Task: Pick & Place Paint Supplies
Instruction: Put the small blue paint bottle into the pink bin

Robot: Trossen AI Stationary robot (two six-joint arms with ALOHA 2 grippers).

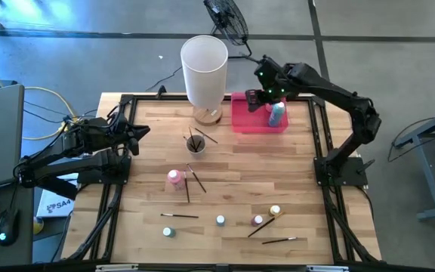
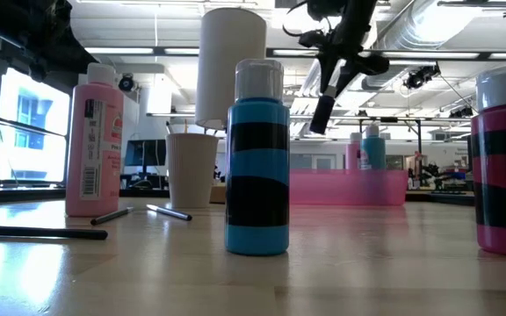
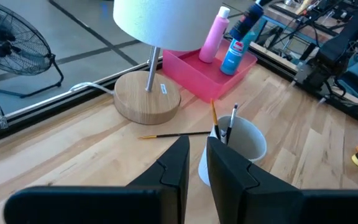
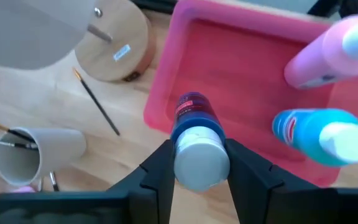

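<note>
Left gripper [image 3: 196, 163]: it waits over the left edge of the table [image 1: 232, 189]; its two fingers stand close together with only a thin gap, and nothing is between them.
White cup [image 1: 195, 143]: it stands near the middle of the table with brushes inside; it is not part of the step in hand.
Loose supplies: a pink bottle [image 1: 174, 177] and thin paintbrushes [image 1: 196, 178] lie on the wood near the middle; several tiny bottles [image 1: 220, 220] stand nearer the front edge, still to be collected.
Lamp [image 1: 205, 68]: its wooden base is just beside the left wall of the tray, so I judge the arm should not swing toward that side.
Right gripper [image 4: 199, 165]: it hangs over the near edge of the pink tray [image 4: 166, 81], the fingers pinching a dark blue bottle [image 4: 194, 127] just under its white cap.
Tray contents: a tall pink bottle [image 4: 328, 53] and a teal bottle [image 4: 316, 134] already stand at one side; the floor beside them is bare.
Advice: bring the bottle further over the bare floor, keep it upright and apart from the teal bottle, lower it until the bottom rests, and only then spread the fingers.
</note>
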